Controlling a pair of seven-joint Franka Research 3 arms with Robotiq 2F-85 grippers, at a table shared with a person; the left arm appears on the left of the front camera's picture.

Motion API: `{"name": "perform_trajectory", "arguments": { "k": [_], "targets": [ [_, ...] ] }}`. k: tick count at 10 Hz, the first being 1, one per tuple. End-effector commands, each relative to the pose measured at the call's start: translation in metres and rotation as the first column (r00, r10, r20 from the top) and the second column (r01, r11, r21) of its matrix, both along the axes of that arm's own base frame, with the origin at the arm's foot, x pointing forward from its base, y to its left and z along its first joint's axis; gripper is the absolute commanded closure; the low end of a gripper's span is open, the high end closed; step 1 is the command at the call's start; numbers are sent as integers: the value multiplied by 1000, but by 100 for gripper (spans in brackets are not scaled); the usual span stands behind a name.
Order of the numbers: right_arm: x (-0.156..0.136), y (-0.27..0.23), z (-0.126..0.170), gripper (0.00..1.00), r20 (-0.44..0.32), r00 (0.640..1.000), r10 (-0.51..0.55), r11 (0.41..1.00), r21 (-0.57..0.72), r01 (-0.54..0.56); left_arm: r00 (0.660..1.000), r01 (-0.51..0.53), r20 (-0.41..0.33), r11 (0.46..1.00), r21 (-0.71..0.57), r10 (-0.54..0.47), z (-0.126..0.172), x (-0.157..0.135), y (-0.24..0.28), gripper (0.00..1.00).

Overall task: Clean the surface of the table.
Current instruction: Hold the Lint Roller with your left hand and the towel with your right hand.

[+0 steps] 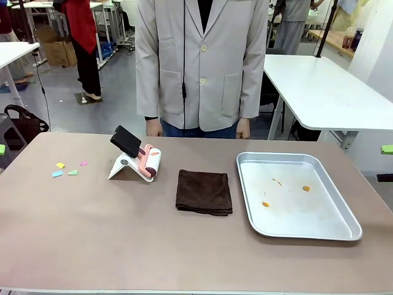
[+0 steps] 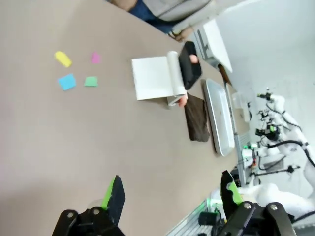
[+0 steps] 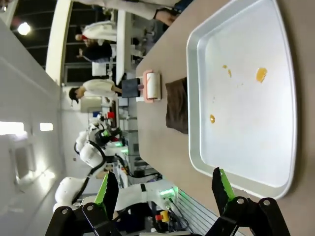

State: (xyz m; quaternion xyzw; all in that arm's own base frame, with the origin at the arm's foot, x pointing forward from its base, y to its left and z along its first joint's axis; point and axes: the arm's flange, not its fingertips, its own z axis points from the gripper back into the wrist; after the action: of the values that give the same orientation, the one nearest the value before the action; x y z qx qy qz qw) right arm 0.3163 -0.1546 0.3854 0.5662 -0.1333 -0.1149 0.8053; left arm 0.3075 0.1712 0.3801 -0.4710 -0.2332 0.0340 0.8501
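Table (image 1: 92, 239): taupe matte top, spans the front view, with its long axis running left to right between robot and person. Judged rigid, heavy and smooth. It offers nothing to grasp, being a surface to wipe, so the hold belongs on a tool.

- Coloured paper scraps (image 1: 66, 170): near its left edge.
- Lint roller (image 1: 147, 161): on its stand toward the far edge, left of centre.
- Brown cloth (image 1: 204, 192): mid-table.
- Metal tray (image 1: 344, 230): holds orange crumbs, toward the right edge.
- Left gripper (image 2: 172, 189) and right gripper (image 3: 164, 179): both spread wide, empty, above the table.

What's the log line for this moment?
left gripper: open, above table | right gripper: open, tray ahead | table: paper scraps, lint roller, brown cloth | tray: orange crumbs | cleaning: not begun
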Motion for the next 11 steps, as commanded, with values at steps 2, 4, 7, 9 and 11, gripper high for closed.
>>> {"name": "perform_trajectory", "arguments": {
  "k": [2, 4, 7, 9, 11],
  "targets": [
    [0, 0, 0, 0, 0, 1000, 0, 1000, 0, 0, 1000, 0, 0, 1000, 0, 0, 0, 0, 0, 0],
    [0, 0, 0, 0, 0, 1000, 0, 1000, 0, 0, 1000, 0, 0, 1000, 0, 0, 0, 0, 0, 0],
    [5, -2, -3, 0, -18, 1000, 0, 1000, -9, -1, 999, -10, -35, 1000, 9, 10, -1, 1, -2, 0],
    [-2, 27, 19, 0, 14, 995, -94, 986, -140, 95, 1000, 3, -30, 998, 57, -2, 26, 9, -30, 0],
    [-4, 92, 57, 0, 99, 990, -105, 931, -339, 133, 998, 53, -36, 990, 133, -49, 60, 30, -71, 0]
  ]
}}
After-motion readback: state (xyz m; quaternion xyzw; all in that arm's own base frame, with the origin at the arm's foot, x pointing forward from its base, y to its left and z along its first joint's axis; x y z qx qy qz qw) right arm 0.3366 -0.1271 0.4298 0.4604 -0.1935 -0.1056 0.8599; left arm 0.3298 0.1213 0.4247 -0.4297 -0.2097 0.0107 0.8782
